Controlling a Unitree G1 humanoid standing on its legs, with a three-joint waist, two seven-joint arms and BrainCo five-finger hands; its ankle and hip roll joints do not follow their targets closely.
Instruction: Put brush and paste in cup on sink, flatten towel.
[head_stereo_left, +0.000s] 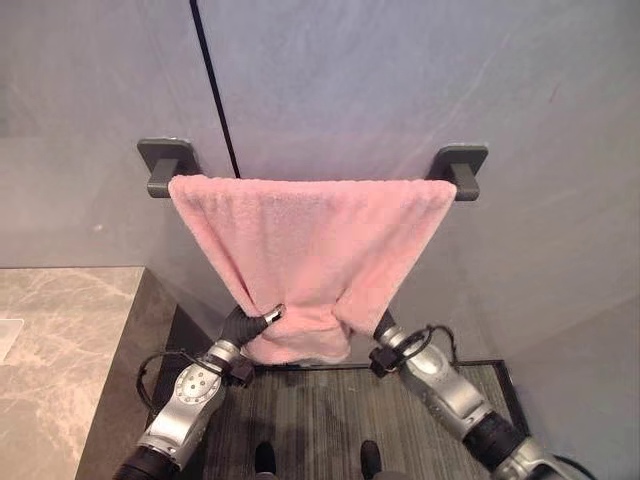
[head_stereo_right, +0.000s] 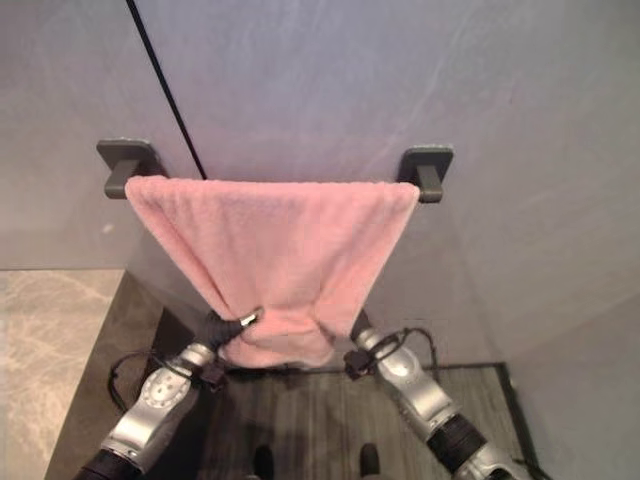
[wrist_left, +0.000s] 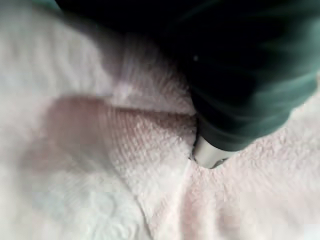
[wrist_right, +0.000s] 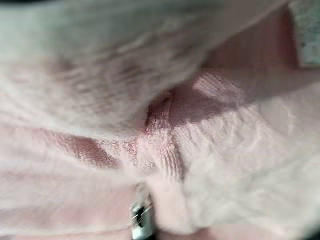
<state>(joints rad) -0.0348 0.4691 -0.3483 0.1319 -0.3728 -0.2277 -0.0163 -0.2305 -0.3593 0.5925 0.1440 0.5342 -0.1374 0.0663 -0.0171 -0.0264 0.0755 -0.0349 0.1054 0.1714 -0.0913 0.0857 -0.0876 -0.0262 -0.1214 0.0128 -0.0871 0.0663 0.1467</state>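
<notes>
A pink fluffy terry towel (head_stereo_left: 310, 255) hung over a dark grey wall rail whose two brackets (head_stereo_left: 167, 165) stood out from the grey wall at the far side. Its top edge was spread straight from bracket to bracket, but its lower part was drawn in to a narrow bunch between my two hands. My left hand (head_stereo_left: 250, 322) was at the towel's lower left edge, and my fingers (wrist_left: 209, 156) there were pinched on a fold of the cloth; my left wrist view showed one silver finger pressed into the pile under the dark cover. My right hand (head_stereo_left: 383, 330) met the towel's lower right edge. From the head it was mostly hidden behind the cloth, and the right wrist view gave pink folds with just a small silver piece at the edge, so I could not tell how those fingers were set. A beige marble counter (head_stereo_left: 60, 340) lay at the near left, bare where it showed.
</notes>
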